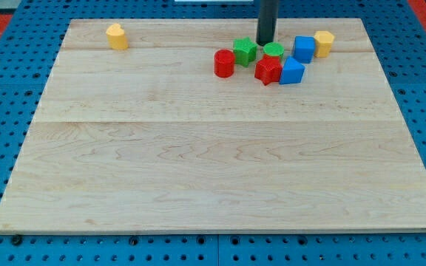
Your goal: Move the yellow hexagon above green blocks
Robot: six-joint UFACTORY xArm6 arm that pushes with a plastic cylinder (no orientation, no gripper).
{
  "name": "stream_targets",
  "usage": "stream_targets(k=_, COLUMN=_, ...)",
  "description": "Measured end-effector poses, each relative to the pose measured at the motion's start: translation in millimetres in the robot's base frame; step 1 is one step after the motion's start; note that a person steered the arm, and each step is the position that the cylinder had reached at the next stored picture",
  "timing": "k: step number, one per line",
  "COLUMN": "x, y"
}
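Observation:
A yellow block that looks six-sided [323, 43] stands at the view's top right, just right of a blue cube [304, 48]. A second yellow block [115, 35], whose shape I cannot make out, stands alone at the top left. A green block [245, 50] and a round green block [274, 50] sit side by side in the top-middle cluster. My tip [265, 42] is down between the two green blocks, at their upper side, close to both. It is well left of the right yellow block.
A red cylinder [224, 63] lies left of the green blocks. A red star-like block [268, 70] and a second blue block [291, 72] lie just below them. The wooden board [213, 170] ends close above the cluster.

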State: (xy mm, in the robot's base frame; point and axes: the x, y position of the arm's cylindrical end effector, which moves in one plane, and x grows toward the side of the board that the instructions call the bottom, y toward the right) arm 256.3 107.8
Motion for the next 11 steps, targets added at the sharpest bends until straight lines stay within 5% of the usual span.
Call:
stream_targets(k=3, x=-29, y=61)
stream_targets(k=4, x=-22, y=147)
stream_targets(k=5, x=18, y=154)
stream_targets(k=7, x=-36, y=38)
stream_targets(k=9, x=-31, y=92)
stream_targets(k=11, x=-5, y=16)
